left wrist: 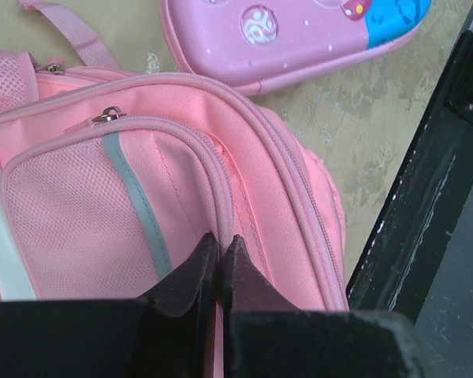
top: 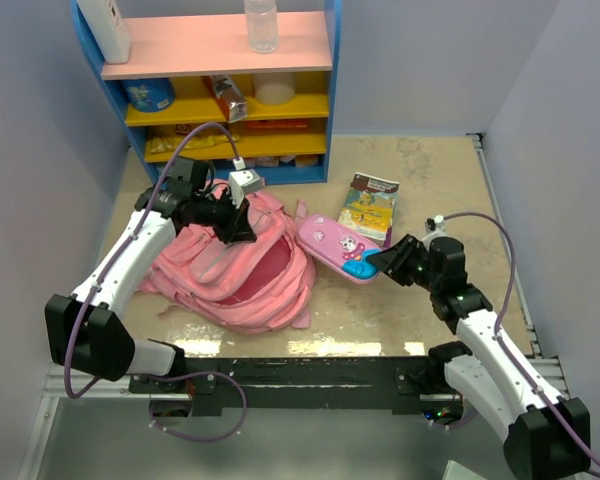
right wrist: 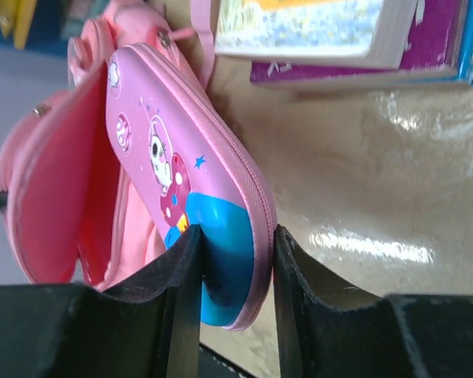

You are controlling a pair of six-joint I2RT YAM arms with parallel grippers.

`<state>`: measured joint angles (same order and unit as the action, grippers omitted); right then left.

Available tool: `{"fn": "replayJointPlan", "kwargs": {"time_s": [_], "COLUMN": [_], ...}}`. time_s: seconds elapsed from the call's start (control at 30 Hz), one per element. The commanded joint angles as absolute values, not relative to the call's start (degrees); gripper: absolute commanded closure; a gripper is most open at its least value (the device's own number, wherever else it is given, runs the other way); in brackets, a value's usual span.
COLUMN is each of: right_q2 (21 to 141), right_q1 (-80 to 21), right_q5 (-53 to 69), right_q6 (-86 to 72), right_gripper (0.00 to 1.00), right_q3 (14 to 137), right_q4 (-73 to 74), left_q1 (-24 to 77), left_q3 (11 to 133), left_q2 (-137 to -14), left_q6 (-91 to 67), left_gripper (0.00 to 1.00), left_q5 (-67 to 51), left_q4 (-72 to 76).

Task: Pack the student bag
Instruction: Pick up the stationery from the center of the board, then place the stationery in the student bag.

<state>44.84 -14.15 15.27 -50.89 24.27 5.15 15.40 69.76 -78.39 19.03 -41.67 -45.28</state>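
Clasping pencil case [right wrist: 181,157] by student bag [top: 230,275]

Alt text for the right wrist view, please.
The right gripper grips the blue end of a pink cartoon-print pencil case between its black fingers. The open pink student bag lies just behind it at left; books sit on the beige table at top.

Pink student bag [top: 248,282] — grey-white trim
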Motion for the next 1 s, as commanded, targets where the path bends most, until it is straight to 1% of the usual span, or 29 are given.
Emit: {"fn": "replayJointPlan", "kwargs": {"time_s": [0.0,0.17,0.53,0.67,0.77,0.87,0.97], "right_q2": [42.71,45.00,47.02,48.51,49.04,51.06,54.31], "right_q1": [-14.24,-14.59,-14.68,-15.20,-16.78,-21.61,-29.33], "right_q5": [23.37,25.23,26.80,27.86,27.86,25.50,22.16], "right_q6": [-46.67,-44.13,-43.60,-43.33,-43.68,-44.12,-44.82], "right_gripper": [1.00,1.00,1.00,1.00,1.00,1.00,1.00], "right_q3": [26.72,30.31,37.70,37.97,37.71,38.32,39.11], "right_q4": [10.99,13.79,13.97,14.15,13.36,12.39,10.99], "left_q1": [15.47,15.47,15.47,15.47,15.47,15.47,15.47], "left_q3": [73.30,73.48,72.77,72.51,72.33,72.33,72.51], "left_q2": [-77.34,-78.05,-78.05,-78.13,-78.22,-78.40,-78.31], "left_q6": [18.81,18.37,20.21,20.39,20.13,19.95,19.78], "left_gripper": [1.00,1.00,1.00,1.00,1.00,1.00,1.00], "left_q5": [-45.35,-46.41,-46.06,-46.14,-46.49,-46.58,-46.76], "left_q4": [-39.20,-38.94,-40.25,-40.25,-39.90,-39.73,-39.81]}}
